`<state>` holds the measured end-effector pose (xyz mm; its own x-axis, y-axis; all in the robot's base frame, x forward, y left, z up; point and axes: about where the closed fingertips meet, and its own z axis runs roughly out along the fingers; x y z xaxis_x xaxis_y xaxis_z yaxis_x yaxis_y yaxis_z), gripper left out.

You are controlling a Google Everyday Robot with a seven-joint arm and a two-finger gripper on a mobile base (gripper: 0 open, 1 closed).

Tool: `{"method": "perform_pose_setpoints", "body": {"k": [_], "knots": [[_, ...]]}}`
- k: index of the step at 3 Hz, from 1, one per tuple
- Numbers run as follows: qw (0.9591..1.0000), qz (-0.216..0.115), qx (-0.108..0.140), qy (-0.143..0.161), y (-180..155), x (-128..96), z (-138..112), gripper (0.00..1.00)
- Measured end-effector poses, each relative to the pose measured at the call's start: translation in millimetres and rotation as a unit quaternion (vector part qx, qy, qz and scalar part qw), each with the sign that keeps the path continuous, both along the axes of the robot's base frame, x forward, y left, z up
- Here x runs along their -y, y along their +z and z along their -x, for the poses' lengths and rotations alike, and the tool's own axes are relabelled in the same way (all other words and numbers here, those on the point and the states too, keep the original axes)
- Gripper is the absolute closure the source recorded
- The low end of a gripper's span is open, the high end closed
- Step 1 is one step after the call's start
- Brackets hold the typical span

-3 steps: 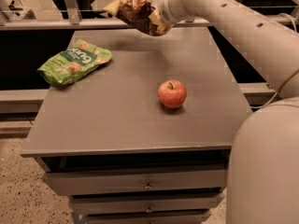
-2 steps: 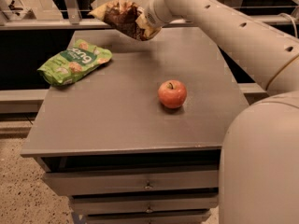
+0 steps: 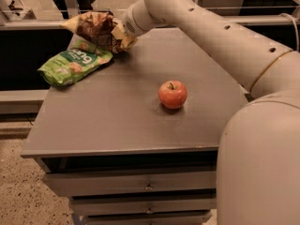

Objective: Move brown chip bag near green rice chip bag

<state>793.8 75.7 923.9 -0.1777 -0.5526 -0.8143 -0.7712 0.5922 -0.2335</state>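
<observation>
The brown chip bag is crinkled, dark brown with yellow-tan ends. My gripper is shut on it at the far left of the grey table, holding it just above the far end of the green rice chip bag. The green bag lies flat near the table's left edge. The brown bag overlaps the green bag's far end in the view. My white arm reaches in from the right.
A red apple stands near the middle of the table, right of both bags. Drawers sit under the table's front edge. A dark gap and speckled floor lie to the left.
My gripper has carried the brown chip bag leftward and down, from above the table's far edge to just over the green bag's far end. The apple and green bag have not moved.
</observation>
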Motion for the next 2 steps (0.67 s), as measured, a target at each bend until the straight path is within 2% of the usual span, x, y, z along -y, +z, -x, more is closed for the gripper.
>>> {"method": "perform_pose_setpoints", "body": {"k": [1,2], "knots": [[0.9989,-0.013,-0.020,0.041,-15,-31,18,0.85],[0.9977,-0.016,-0.033,0.057,-27,-47,27,0.62]]}}
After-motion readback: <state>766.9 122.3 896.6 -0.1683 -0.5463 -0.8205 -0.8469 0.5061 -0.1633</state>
